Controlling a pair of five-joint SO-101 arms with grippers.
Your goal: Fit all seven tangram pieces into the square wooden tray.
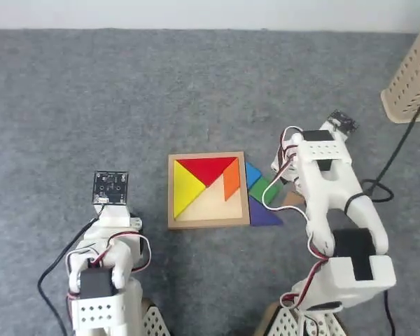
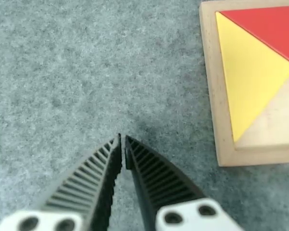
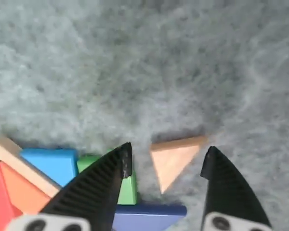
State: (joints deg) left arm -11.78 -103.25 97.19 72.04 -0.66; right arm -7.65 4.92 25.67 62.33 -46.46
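The square wooden tray (image 1: 206, 225) lies near the middle of the grey felt-covered desk (image 1: 126, 105). It holds a large red triangle (image 1: 208, 170), a large yellow triangle (image 1: 185, 189) and an orange piece (image 1: 231, 185), and its near part is bare. Four pieces are outside it, on the right arm's side: a blue piece (image 1: 253, 173), a green piece (image 1: 262, 190) and a dark blue triangle (image 1: 264, 215) crowd against the tray's rim, and a small pale tan triangle (image 3: 173, 158) lies just beside them. The right tool (image 3: 169, 150) is spread wide and grasps nothing, with one finger on either side of the tan triangle. The left tool (image 2: 123, 140) is clenched on nothing and rests over bare felt near the tray's corner. The pieces look like thin painted wood, so they are probably light, stiff and smooth. Lying flat in the nap, each offers only low edges to pinch. The triangle's sides are not parallel, so it may twist or squirt out; gripping one side against the opposite corner seems safest. In the high view the right arm hides most of the tan triangle. In the right wrist view a finger covers part of the green piece. The blue piece's outline is easy to make out.
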